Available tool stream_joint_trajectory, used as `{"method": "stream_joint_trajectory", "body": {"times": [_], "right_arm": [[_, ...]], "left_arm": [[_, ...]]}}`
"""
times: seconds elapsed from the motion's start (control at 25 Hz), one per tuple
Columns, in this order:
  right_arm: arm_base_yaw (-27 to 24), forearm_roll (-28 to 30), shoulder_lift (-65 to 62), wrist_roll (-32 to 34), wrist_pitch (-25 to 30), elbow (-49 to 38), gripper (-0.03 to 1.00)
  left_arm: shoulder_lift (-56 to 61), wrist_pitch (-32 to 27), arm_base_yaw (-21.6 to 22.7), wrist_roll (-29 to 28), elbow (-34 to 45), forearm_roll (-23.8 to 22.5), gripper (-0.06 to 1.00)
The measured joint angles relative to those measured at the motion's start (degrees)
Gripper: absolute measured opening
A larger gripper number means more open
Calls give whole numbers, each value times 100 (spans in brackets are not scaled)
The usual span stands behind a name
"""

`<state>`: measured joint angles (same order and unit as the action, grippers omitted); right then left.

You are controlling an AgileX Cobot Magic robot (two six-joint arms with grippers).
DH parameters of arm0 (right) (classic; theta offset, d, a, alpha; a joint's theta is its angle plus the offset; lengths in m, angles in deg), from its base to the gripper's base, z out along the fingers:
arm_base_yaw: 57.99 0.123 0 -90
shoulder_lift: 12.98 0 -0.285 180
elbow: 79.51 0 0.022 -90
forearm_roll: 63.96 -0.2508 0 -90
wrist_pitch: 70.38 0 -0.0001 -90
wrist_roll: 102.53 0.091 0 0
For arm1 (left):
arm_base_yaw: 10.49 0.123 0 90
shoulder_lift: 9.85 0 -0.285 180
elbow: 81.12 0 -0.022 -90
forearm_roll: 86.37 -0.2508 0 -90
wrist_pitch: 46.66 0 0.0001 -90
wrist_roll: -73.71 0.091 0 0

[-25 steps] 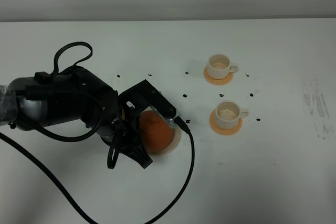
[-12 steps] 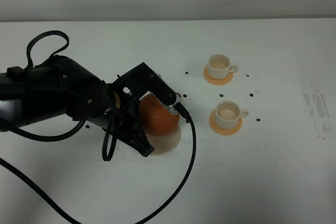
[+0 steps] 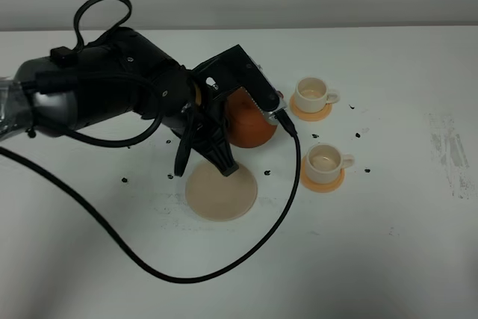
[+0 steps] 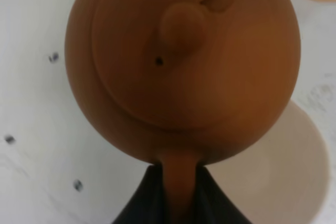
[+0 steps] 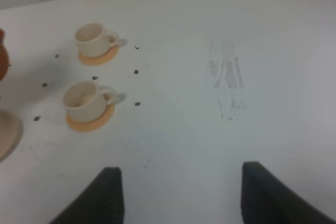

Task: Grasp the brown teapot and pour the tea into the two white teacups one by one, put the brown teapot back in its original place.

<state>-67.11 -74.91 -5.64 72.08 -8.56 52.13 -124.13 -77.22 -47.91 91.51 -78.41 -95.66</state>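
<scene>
Your left gripper has its jaws pinched on the handle of the teapot, which hangs clear of the beige disc, between it and the far cup. The near cup sits apart on its coaster. Your right gripper has its jaws spread, holding nothing.

L arm: bulky glossy black housing, thick black cable w/ small loop on top. R tool: two dark blunt fingers.
</scene>
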Motion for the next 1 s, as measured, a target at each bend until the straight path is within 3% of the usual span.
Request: {"method": "stream_joint_trajectory", "body": {"times": [0.2,0.44,1.0], "right_arm": [[0,0,0,0,0,0,51],[0,0,0,0,0,0,51],[0,0,0,0,0,0,51]], "left_arm": [[-515,-47,0,959,-587,271,12],[-797,87,0,1997,-712,795,12],[-883,601,172,3715,-731,798,12]]}}
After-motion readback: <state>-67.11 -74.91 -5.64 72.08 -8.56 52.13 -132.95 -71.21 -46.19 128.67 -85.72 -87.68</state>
